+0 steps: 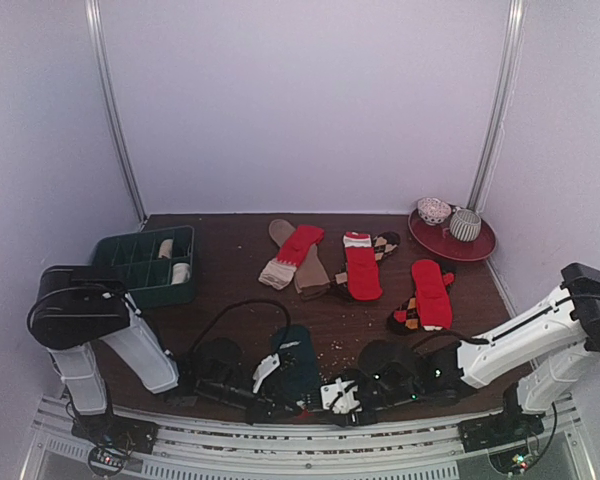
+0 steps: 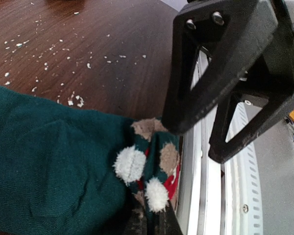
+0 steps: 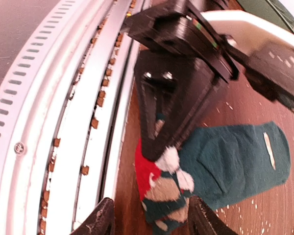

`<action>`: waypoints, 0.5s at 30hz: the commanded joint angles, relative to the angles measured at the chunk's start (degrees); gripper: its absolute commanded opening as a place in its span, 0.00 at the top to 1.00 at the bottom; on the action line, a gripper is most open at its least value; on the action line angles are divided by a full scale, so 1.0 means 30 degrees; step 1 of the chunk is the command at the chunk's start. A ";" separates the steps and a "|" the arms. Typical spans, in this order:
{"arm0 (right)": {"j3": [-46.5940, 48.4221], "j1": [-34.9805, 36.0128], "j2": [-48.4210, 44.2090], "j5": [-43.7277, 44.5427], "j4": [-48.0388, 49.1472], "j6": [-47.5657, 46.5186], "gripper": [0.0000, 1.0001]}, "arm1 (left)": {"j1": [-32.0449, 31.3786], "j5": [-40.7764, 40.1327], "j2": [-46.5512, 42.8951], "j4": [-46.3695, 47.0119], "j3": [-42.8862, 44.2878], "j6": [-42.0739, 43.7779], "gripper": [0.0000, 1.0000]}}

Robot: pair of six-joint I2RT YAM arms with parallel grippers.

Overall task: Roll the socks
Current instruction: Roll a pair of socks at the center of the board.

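One dark teal fabric sock point(image 1: 300, 362), flat and unrolled, lies on the dark brown wood-grain worktop point(image 1: 230, 250) at its near edge, between the two arms. Long axis: near to far, toe pointing away from the arm bases; patterned cuff point(image 2: 161, 156) (beige dots, red patch, white pom-poms) at the very edge, just beside the pale metal rail point(image 3: 63, 122). Left jaws point(image 2: 154, 226): pressed together, pinching the cuff end of the teal sock. Right jaws point(image 3: 153, 219): spread, holding nothing, poised over the rail with the cuff just ahead of their tips; the sock's body runs off to one side of them, not along the line they face. Nearer arm: both about equally near, meeting at the cuff; the left one has it in its grip. Judgement: the roll would most likely begin at this cuff and travel along the long axis toward the toe, so the right jaws would need to close across the cuff's width beside the left pair. Several flat red and brown socks point(image 1: 362, 268), unrolled, lie well apart toward the far side. Cream rolled bundles point(image 1: 180, 270) sit in the dark green compartment tray point(image 1: 108, 248) at far left.
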 commanded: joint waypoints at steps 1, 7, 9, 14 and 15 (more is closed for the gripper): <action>0.0993 0.0386 0.1044 0.1024 -0.0405 -0.0933 0.49 | -0.0111 0.0231 0.1664 -0.5832 -0.0956 -0.0348 1.00; 0.1330 0.0375 0.2125 0.1873 -0.0030 -0.1101 0.50 | -0.0092 0.0343 0.1671 -0.5767 -0.1008 -0.0425 1.00; 0.1590 0.0359 0.2780 0.2368 -0.0301 -0.1049 0.51 | -0.0104 0.0398 0.1662 -0.5774 -0.1004 -0.0379 1.00; 0.1639 0.0306 0.3654 0.2598 -0.0182 -0.0608 0.61 | -0.0088 0.0459 0.1734 -0.5743 -0.0954 -0.0355 1.00; 0.1857 0.0290 0.3870 0.2560 -0.0450 -0.0413 0.67 | -0.0100 0.0471 0.1742 -0.5800 -0.0921 -0.0341 1.00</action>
